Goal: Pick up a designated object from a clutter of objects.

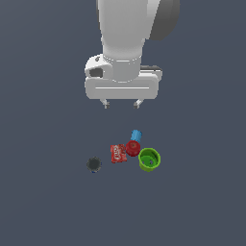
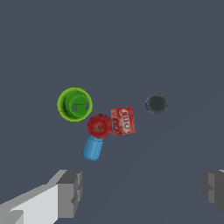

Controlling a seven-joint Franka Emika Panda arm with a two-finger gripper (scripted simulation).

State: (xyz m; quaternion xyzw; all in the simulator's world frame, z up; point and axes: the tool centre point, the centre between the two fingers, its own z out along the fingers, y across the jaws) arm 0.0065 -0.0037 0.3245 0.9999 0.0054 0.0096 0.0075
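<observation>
We see the gripper spread wide, holding nothing, above the clutter. Green cup sits upright on the worktop, lower right of frame centre, touching the red apple. Blue cylinder behind the apple, red packet just left, dark grey piece apart.

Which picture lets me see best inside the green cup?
The wrist view: it looks almost straight down into the green cup, showing its round rim and bottom. The exterior view shows the cup smaller and from a slant, so only part of its hollow shows.
</observation>
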